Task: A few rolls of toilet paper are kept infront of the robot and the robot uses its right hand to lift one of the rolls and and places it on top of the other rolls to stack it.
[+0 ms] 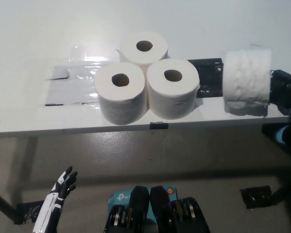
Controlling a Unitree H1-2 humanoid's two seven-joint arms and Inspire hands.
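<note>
Three white toilet paper rolls stand upright in a cluster on the white table (pixel 29 39): a back roll (pixel 144 47), a front left roll (pixel 121 90) and a front right roll (pixel 172 86). A fourth roll (pixel 246 80) is at the right, turned on its side so its wrapped face shows. My black right hand (pixel 282 91) is shut on it from the right, mostly hidden behind the roll. My white left hand (pixel 62 185) rests low at the bottom left, below the table edge, fingers apart and holding nothing.
Clear shiny tape and black tape patches (pixel 209 75) lie on the tabletop behind and beside the rolls. The table's front edge (pixel 136 128) crosses the picture's middle, with grey floor below it. A teal box (pixel 121 198) sits on the floor.
</note>
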